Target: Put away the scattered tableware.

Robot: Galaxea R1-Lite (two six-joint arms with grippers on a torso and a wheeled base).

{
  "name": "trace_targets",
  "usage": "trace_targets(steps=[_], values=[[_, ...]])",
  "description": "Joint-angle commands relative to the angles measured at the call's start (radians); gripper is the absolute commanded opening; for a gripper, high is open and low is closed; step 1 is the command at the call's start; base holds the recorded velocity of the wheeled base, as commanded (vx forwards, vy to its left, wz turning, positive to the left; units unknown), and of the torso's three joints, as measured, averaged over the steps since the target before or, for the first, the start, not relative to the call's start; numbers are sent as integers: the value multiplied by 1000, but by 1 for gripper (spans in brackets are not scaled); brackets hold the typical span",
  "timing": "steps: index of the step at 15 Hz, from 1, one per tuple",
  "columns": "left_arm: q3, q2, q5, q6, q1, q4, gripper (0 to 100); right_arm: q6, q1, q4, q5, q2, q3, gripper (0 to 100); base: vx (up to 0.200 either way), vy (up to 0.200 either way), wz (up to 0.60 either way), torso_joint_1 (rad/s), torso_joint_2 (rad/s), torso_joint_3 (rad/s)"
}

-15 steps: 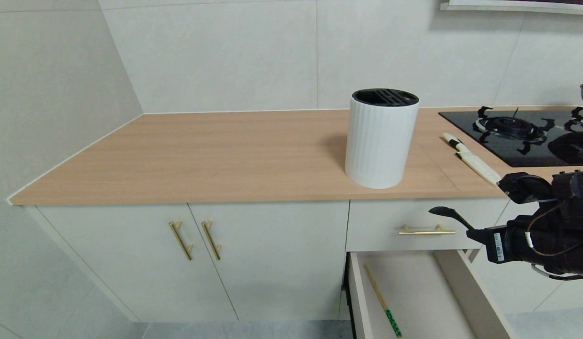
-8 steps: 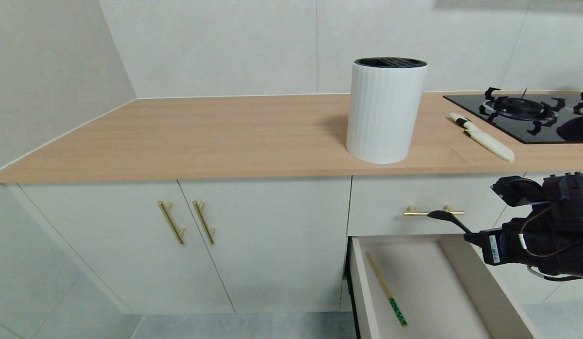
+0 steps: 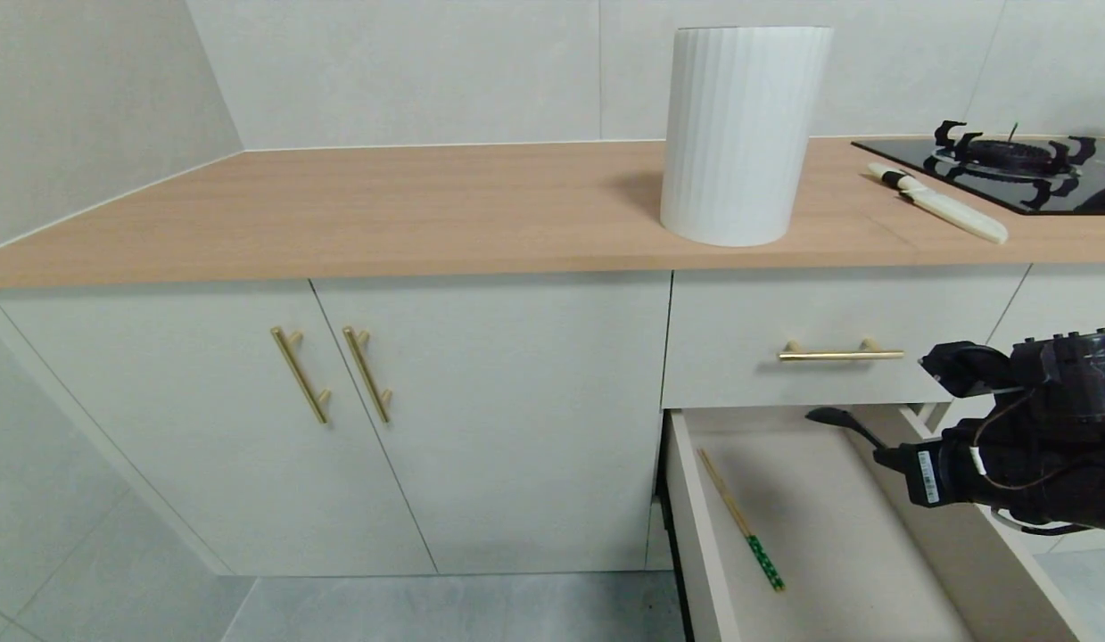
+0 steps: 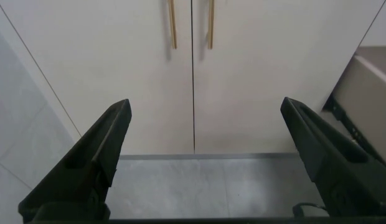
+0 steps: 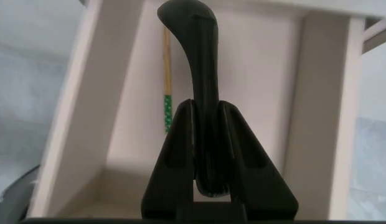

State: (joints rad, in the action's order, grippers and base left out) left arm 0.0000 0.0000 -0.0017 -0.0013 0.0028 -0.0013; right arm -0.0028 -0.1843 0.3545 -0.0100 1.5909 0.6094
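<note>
My right gripper (image 3: pixel 891 453) is shut on a black spoon (image 3: pixel 836 418), which sticks out over the back of the open lower drawer (image 3: pixel 695 535). In the right wrist view the spoon (image 5: pixel 194 56) stands clamped between the fingers (image 5: pixel 174 143) of that gripper (image 5: pixel 205 155), above the drawer floor (image 5: pixel 255 112). A pair of wooden chopsticks with green ends (image 3: pixel 742 522) lies in the drawer along its left wall, also seen as chopsticks (image 5: pixel 167 93). A cream-handled knife (image 3: pixel 940 203) lies on the wooden counter (image 3: pixel 383 205). My left gripper (image 4: pixel 202 155) hangs open before the cabinet doors (image 4: pixel 193 74).
A tall white ribbed holder (image 3: pixel 739 134) stands on the counter beside the knife. A black gas hob (image 3: pixel 1007 160) sits at the far right. The shut upper drawer with a gold handle (image 3: pixel 839 355) is just above the open one. Grey floor tiles lie below.
The head camera has sunk, so the counter appears higher. My right gripper with the spoon has dropped from the upper drawer's handle height to the mouth of the open drawer.
</note>
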Motion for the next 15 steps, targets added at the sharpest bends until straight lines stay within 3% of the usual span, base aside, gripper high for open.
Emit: trace_targets(steps=[1,11,15], values=[[0,2,0,0,0,0,100,0,0,0,-1,14,0,0,0,0,0,-119,452,325],[0,2,0,0,0,0,100,0,0,0,10,81,7,0,0,0,0,-19,74,52],[0,2,0,0,0,0,100,21,0,58,39,287,50,0,0,0,0,0,0,0]])
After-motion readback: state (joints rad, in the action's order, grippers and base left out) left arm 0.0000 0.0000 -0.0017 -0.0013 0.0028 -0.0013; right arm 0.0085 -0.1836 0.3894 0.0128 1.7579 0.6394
